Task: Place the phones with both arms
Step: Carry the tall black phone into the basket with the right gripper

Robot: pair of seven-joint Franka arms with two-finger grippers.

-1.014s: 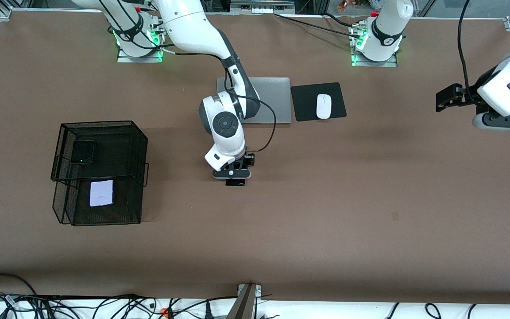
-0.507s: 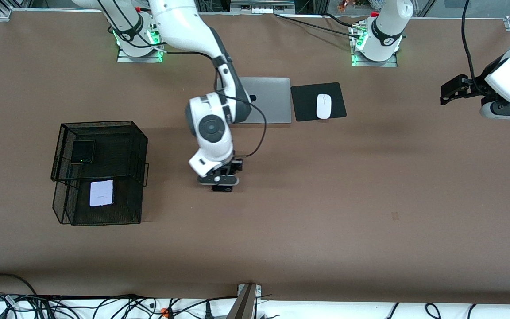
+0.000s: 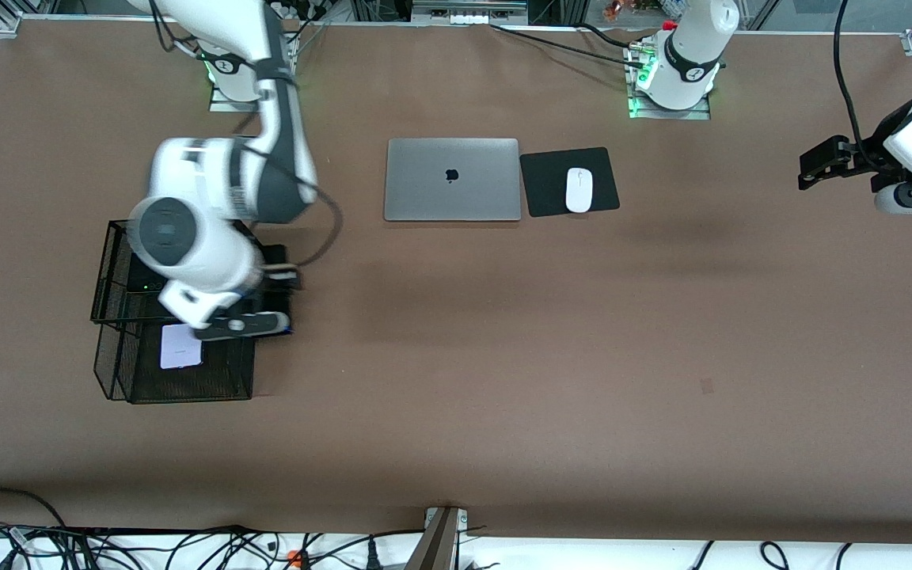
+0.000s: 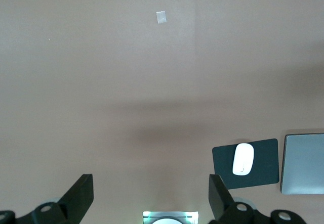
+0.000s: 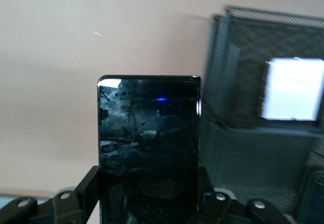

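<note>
Laptop [image 3: 452,180], mouse [image 3: 579,190] (on pad [image 3: 551,182]), mesh rack [image 3: 187,380]

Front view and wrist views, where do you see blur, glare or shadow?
Front view: the right arm is motion-smeared over the mesh basket. Right wrist view: room reflections and a blue glint on the long black phone, the basket blurred. Left wrist view: a soft shadow band on the table.
</note>
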